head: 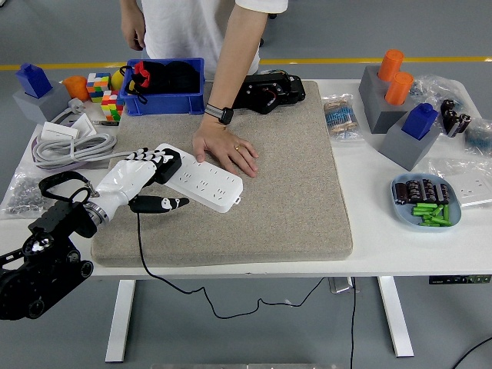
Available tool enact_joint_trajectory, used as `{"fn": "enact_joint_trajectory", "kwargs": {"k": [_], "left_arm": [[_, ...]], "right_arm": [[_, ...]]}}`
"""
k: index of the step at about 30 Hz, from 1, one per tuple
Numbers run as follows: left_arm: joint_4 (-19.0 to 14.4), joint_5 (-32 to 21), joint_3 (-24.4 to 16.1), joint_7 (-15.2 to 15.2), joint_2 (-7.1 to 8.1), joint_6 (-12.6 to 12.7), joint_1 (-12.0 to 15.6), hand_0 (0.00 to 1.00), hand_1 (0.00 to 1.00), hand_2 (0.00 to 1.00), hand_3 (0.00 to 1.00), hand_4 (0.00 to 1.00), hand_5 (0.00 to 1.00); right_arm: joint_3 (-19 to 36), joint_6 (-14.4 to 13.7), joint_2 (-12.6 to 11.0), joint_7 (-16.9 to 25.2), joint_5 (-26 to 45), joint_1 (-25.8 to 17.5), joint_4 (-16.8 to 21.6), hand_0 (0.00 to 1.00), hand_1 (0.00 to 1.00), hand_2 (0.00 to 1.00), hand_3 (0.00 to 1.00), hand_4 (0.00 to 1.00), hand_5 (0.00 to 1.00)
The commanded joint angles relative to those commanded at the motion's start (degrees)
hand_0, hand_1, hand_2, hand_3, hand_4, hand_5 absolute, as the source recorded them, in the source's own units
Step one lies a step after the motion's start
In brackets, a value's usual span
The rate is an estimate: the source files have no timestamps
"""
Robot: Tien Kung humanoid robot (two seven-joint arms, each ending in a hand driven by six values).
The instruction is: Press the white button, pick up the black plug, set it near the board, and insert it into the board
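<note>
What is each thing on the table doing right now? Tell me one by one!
Black plug: held by the robot hand, sitting at the power strip's left end.
Left robot hand: fingers extended over the plug.
White power strip: lying flat on the grey mat.
Person's hand: pressing flat on the strip's far edge, steadying it.
Blue bin: open, holding black and red things.

black left arm [42, 257] with cable loops — white left hand [132, 178], black-tipped thumb.
</note>
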Motion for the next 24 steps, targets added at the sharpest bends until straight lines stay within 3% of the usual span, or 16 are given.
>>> {"fn": "enact_joint_trajectory", "kwargs": {"k": [12, 16, 24], "left_arm": [[-7.3, -1.1, -7.6, -3.8, 0.69, 4.5, 1.3, 0.961, 0.961, 0.912, 0.902, 0.938, 0.773], [-7.1, -0.7, -11.2, -3.5, 0.55, 4.5, 2.0, 0.961, 0.961, 0.912, 0.902, 0.938, 0.773], [-5.0, 0.9, -22.7, -2.2, -0.05, 3.6, 5.5, 0.962, 0.956, 0.909, 0.891, 0.935, 0.767]], "right_arm": [[0.1, 0.0, 0.0, 0.0, 0.0, 0.1, 0.0, 0.739, 0.685, 0.677, 0.622, 0.674, 0.385], [0.0, 0.0, 0.1, 0.0, 0.0, 0.0, 0.0, 0.739, 0.685, 0.677, 0.622, 0.674, 0.385], [-0.2, 0.0, 0.0, 0.0, -0.1, 0.0, 0.0, 0.739, 0.685, 0.677, 0.623, 0.674, 0.386]]}}
